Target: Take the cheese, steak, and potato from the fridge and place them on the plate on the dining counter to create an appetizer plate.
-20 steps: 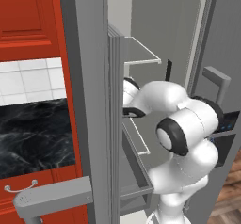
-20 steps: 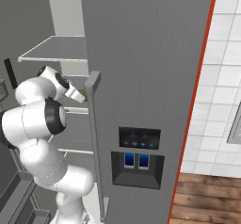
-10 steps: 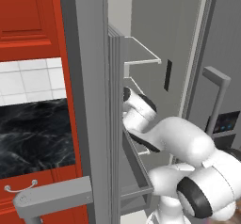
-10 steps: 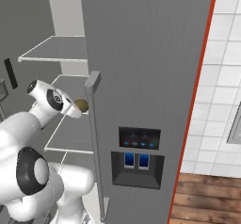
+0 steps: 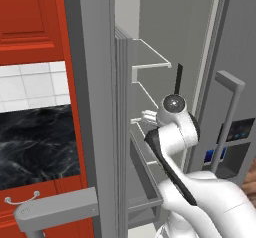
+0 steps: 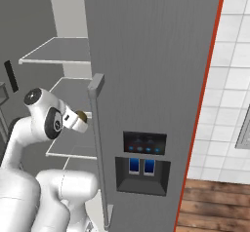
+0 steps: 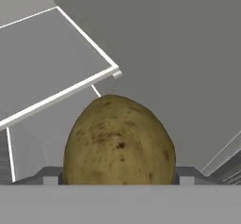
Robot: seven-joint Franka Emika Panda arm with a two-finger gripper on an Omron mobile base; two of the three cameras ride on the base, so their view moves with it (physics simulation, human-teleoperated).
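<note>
The end effector [image 6: 83, 120] grips the potato [image 7: 119, 142] between its two fingers, inside the open fridge [image 6: 146, 55]. The olive-brown potato sits at the tip of the arm, in the air above a white-edged shelf [image 6: 66, 145], just left of the closed door's vertical handle [image 6: 99, 148].
</note>
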